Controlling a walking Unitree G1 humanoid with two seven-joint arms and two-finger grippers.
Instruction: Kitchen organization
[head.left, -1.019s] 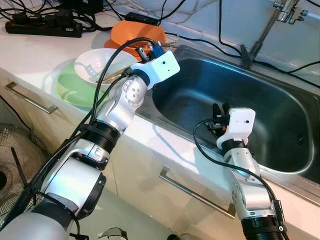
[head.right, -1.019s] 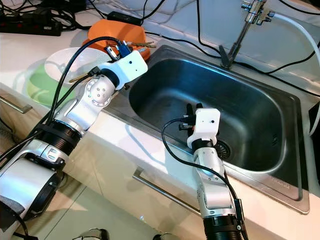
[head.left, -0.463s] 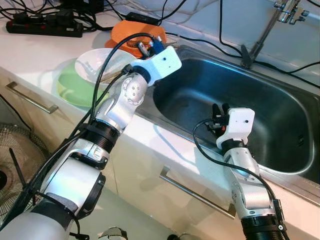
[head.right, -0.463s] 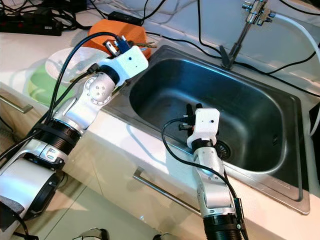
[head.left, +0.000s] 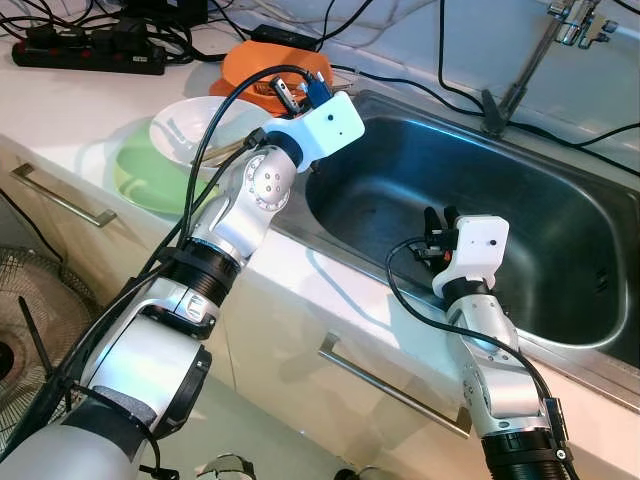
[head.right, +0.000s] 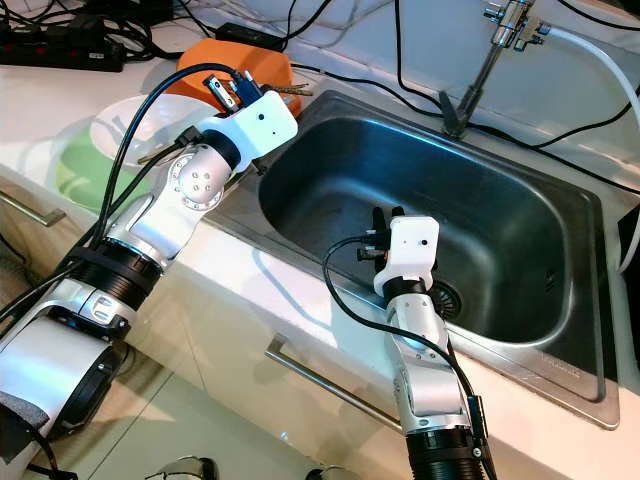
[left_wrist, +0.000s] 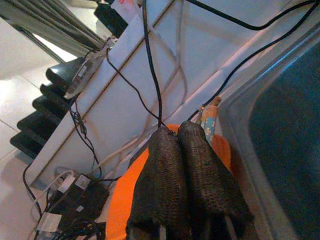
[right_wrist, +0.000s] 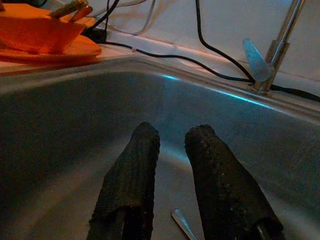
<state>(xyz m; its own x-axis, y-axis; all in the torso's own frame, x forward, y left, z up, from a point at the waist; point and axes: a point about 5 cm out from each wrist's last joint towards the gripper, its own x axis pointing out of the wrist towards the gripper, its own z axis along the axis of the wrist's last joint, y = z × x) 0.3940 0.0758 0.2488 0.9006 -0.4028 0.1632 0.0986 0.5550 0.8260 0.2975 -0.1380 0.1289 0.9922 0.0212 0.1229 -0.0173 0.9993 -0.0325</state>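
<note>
Two utensil handles (left_wrist: 209, 116) are seen poking out of the orange bowl (head.left: 262, 68), which is set on the counter (head.left: 75, 105) just beside the sink (head.left: 470, 215)'s far left corner, and that is where the left gripper (left_wrist: 182, 137) is carried, its fingers (left_wrist: 162, 165) pressed together with nothing visible between them. Presumably the bowl is being used as the collecting spot for cutlery, so the arm is held high above its rim. Inside the basin, a spoon-like handle (right_wrist: 182, 225) is glimpsed just beneath the right gripper (right_wrist: 172, 135), whose fingers are held slightly apart, poised over the steel as if a pick is being lined up. Nearby, a white bowl (head.left: 195, 125) is stacked in a green one (head.left: 150, 180). Compared with a second ago, the left wrist is raised a touch and nudged toward the orange bowl; the right arm is unchanged.
</note>
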